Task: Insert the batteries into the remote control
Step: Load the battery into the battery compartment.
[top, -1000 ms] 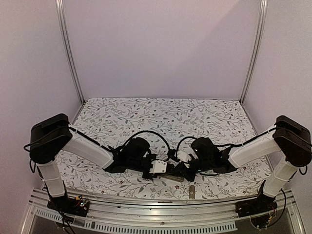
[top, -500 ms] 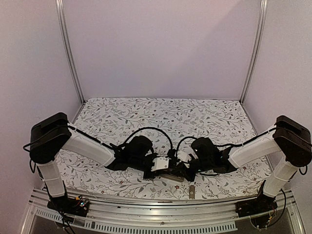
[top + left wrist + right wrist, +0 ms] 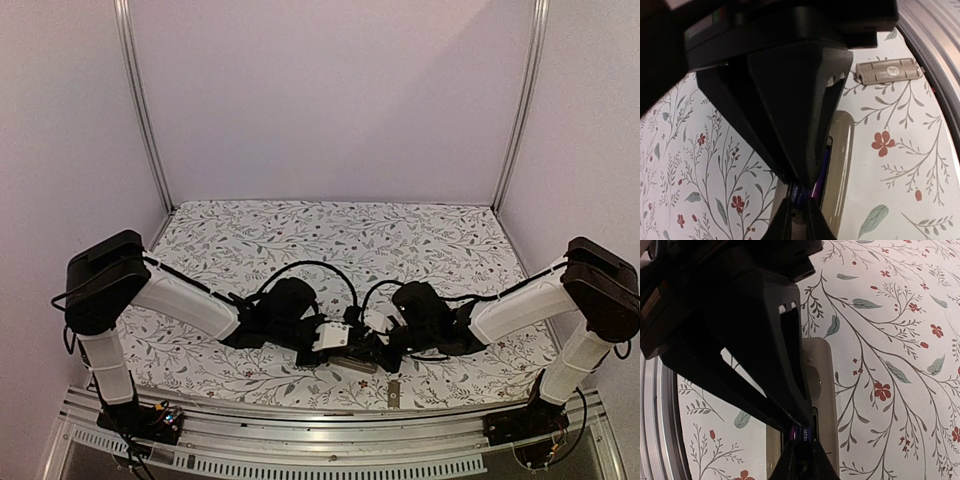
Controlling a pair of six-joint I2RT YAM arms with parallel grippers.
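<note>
Remote control: slim grey-beige plastic handset (image 3: pixel 842 160), lying back-up on the floral-print table cloth (image 3: pixel 330 240). It sits centrally near the near edge, beneath both wrists, with its recessed bay facing up.
Left arm: upper link raised at the left side, white forearm sloping down and inward, wrist low over the remote.
Left gripper (image 3: pixel 799 196): black fingers drawn to a point, clamped on a dark purple-wrapped battery (image 3: pixel 811 188) at the bay's edge.
Right arm: mirrors the left, forearm angled down and inward, wrist low.
Right gripper (image 3: pixel 801 432): tips pinched on a dark lettered battery (image 3: pixel 803 434) over the remote's bay.
One cell or two: cannot tell.
Cover: small flat grey rectangular cover piece (image 3: pixel 886 71), on the cloth, apart from the remote, near the front rail.
</note>
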